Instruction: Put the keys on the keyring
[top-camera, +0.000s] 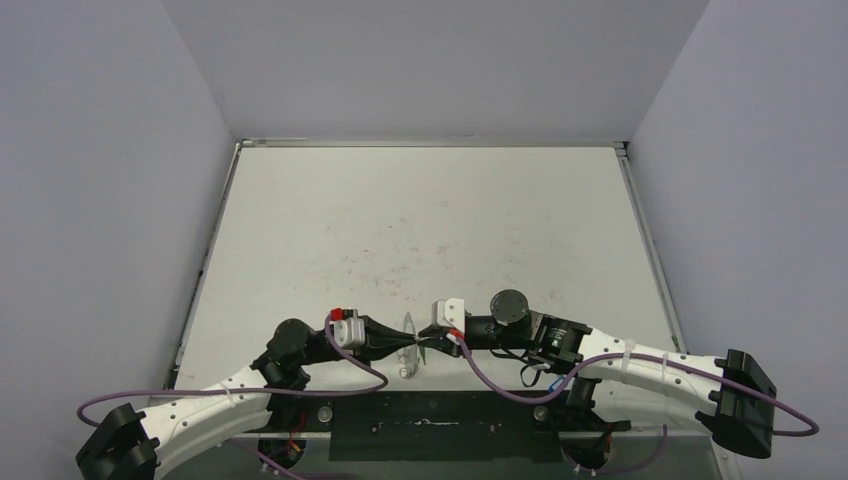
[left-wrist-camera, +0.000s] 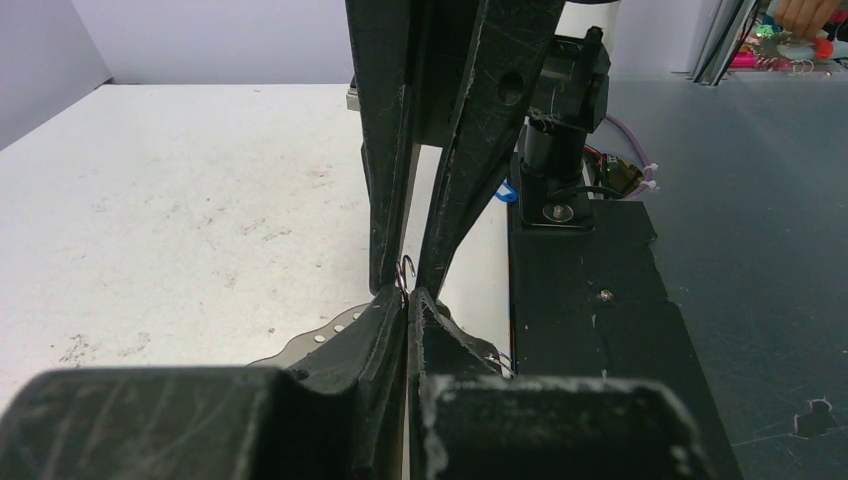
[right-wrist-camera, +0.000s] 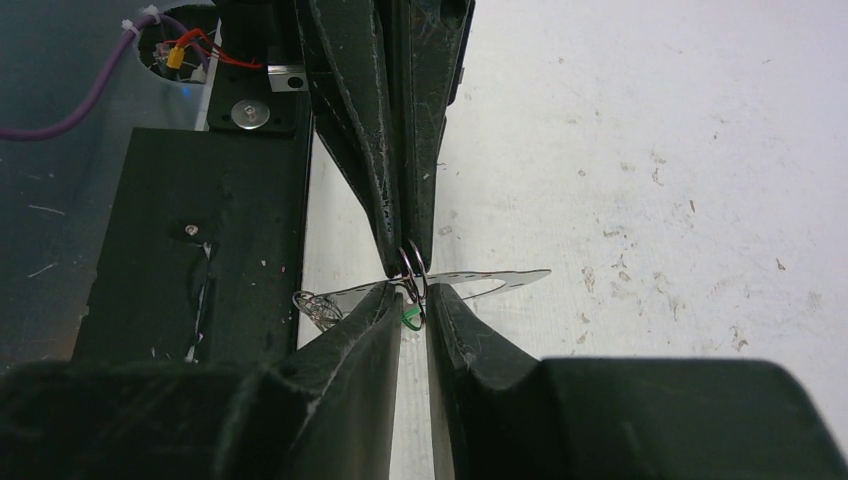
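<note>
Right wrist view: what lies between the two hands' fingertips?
In the right wrist view, a small wire loop and the green key sit between the left hand and the right hand; the keyring crosses there too.

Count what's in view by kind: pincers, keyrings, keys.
pincers: 2 (left pincer, right pincer)
keyring: 1
keys: 1 (green key)
total: 4
</note>
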